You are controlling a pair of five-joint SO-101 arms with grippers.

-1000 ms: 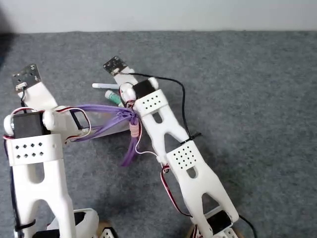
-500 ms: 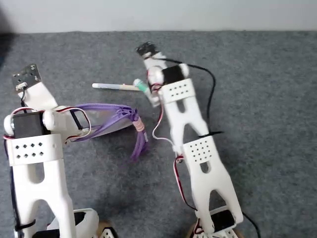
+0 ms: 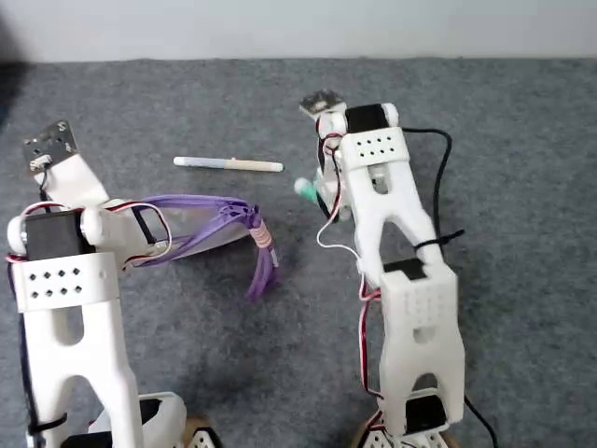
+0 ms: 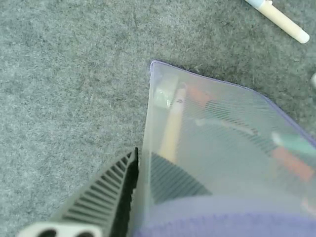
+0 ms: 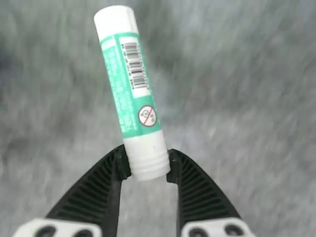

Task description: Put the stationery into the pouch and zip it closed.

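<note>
A translucent pouch (image 3: 201,231) with a purple zipper edge lies at centre left, its purple strap hanging off the end. My left gripper (image 3: 142,238) is shut on the pouch's edge. In the left wrist view the pouch (image 4: 222,148) holds several pens and markers, and one ridged finger (image 4: 116,202) presses its near edge. A white pen (image 3: 229,164) lies on the carpet beyond the pouch. To the right of the pouch and apart from it, my right gripper (image 5: 146,165) is shut on the base of a green-and-white glue stick (image 5: 130,94), whose tip shows at the arm's left side (image 3: 304,188).
Grey carpet (image 3: 504,168) covers the whole table, with free room on the right and along the far edge. The right arm's black cable (image 3: 438,159) loops out beside it. The white pen (image 4: 279,19) shows past the pouch's far corner.
My right arm has swung right, away from over the pouch, with the glue stick in its gripper. The pouch's strap end has shifted slightly. The left arm has not moved.
</note>
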